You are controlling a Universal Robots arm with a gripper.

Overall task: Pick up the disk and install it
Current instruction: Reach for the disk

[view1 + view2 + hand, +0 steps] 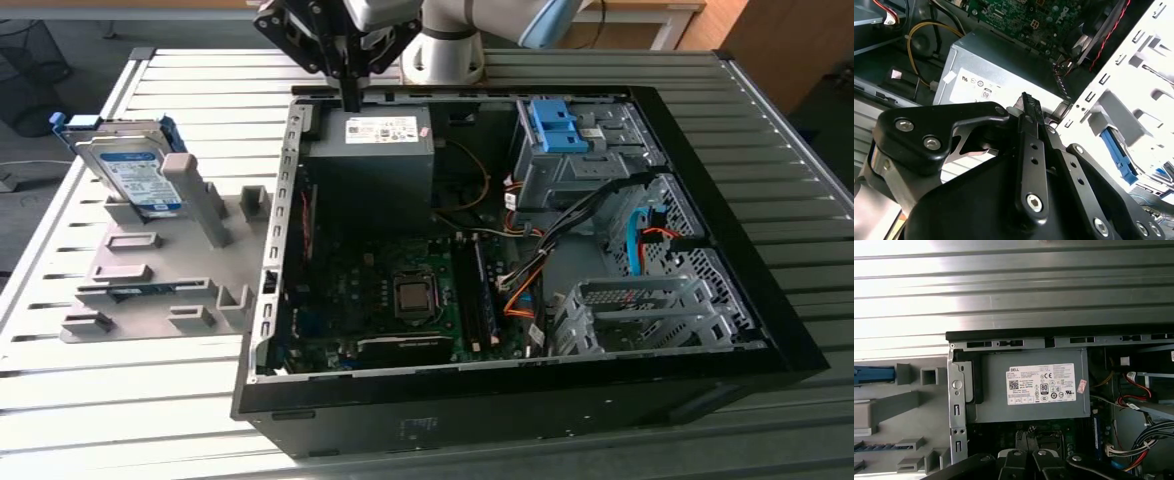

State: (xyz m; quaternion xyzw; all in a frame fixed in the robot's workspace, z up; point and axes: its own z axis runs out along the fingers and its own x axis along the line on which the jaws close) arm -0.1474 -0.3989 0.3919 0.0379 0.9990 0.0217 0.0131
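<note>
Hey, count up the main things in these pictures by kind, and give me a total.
disk: 1
grey holder tray: 1
open computer case: 1
dark grey box with sticker: 1
blue clip bracket: 1
Total: 5

Exterior view high; both wrist views near PSU [999,75] [1026,385]

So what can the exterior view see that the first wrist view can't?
Exterior view: the whole disk standing in the grey holder, the blue bracket, the metal cage, and the gripper shut by the box. First wrist view: red wires beside the box, seen from straight above. A blue strip at the holder may be the disk's rail. Both: the box with its white sticker, the holder, the table.
</note>
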